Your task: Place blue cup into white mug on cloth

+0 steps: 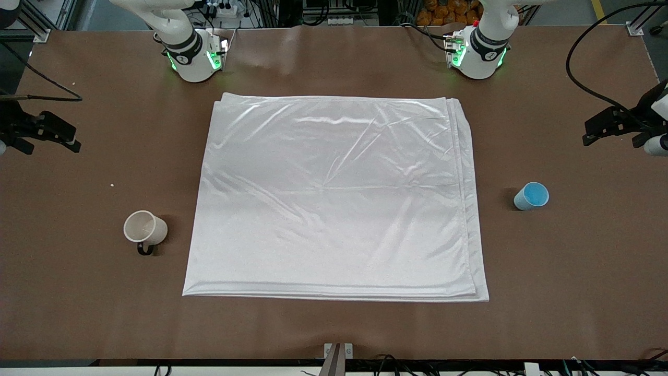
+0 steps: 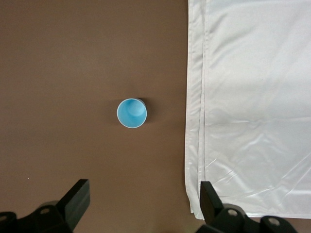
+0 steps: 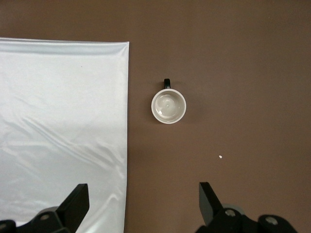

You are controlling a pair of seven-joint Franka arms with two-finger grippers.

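A robotics lab or test cell, not a home — plain brown table [image 1: 334, 329] with two white arm bases [image 1: 194, 57] bolted along one edge, green status lights glowing on each. Black cables [image 1: 589, 78] trailing over the tabletop, camera mounts [image 1: 36, 130] clamped at both ends, aluminium framing [image 1: 31, 21] and a power strip [image 1: 222, 9] past the edge — bare industrial floor, nothing domestic.

Both arms are glossy white with rounded shells, each base ringed by a black band and glowing green lights. The left pincer [image 2: 143, 206] and right pincer [image 3: 143, 206] carry matte black, angular fingers with small round screws at their mounts.
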